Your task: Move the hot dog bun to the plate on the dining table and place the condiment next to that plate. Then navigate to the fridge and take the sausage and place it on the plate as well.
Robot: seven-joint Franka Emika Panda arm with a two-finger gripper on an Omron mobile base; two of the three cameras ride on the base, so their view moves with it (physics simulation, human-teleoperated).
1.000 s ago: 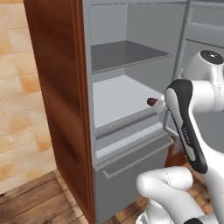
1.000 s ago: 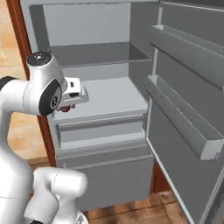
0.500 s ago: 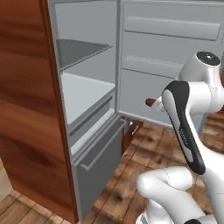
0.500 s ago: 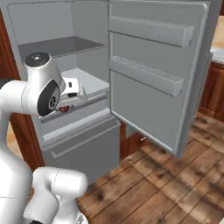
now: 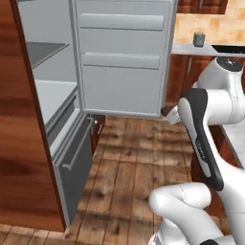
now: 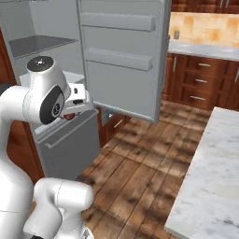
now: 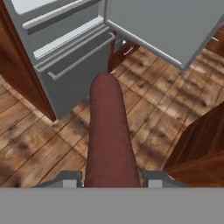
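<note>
The sausage (image 7: 108,135) is seen from the hand view, lying lengthwise between the two fingertips of the gripper (image 7: 109,178) and pointing away from the camera over the wooden floor (image 7: 148,109). The claw is closed narrowly on the sausage, one pad at each side of its near end. In the right base view a dark-red end of the sausage (image 6: 69,116) shows just below the hand, tucked close against the arm's upper link; in the left base view its tip (image 5: 166,111) shows at the arm's far side.

The load is judged to be held close to the body so that it is not knocked against the fridge (image 5: 33,143) or its open door (image 6: 123,56) while the base is turned. The fridge stands to the left, with its grey inner shelves and lower drawer (image 7: 74,65) exposed and the door swung out.

A corner of the table (image 6: 210,186), marble-topped, is seen at the lower right of the right base view, well apart from the gripper. No plate can be made out on the part of it in view.

The step in hand is judged to be the carry from fridge to table; only the final placing of the sausage is taken to remain. A long, slim load gripped at one end may be expected to swing or slip if the base is turned sharply.
</note>
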